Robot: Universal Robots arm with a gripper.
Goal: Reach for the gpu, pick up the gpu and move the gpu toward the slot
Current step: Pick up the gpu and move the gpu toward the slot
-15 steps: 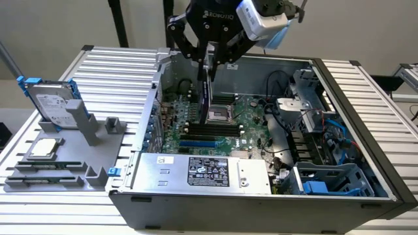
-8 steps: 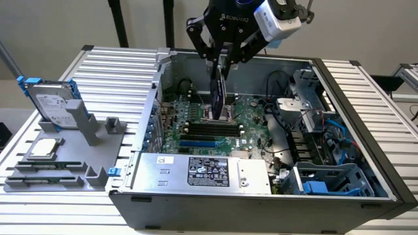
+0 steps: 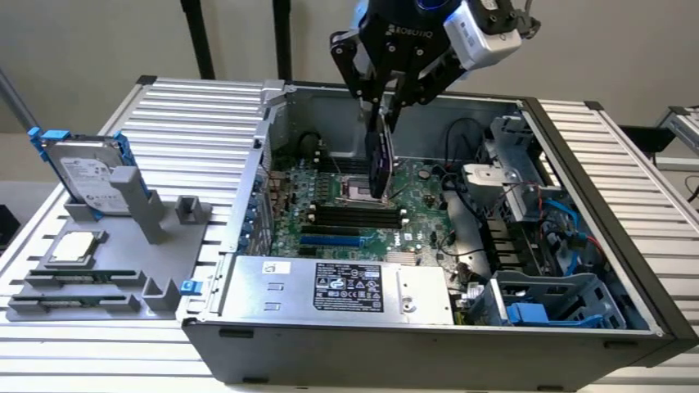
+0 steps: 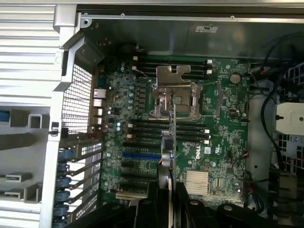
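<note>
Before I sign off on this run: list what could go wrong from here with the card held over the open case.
1. The gripper holds the gpu edge-on by its top only; it could tilt or slip onto the motherboard.
2. The card hangs over the open CPU socket; a low pass might strike its raised latch.
3. Loose cables run beside the board and could snag the card.

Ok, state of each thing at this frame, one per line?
gpu: held edge-on, hanging over the motherboard, not seated.
Gripper: shut on the gpu.
Computer case: side open.
CPU socket: latch plate raised.
Hard drive: upright in the stand.
</note>
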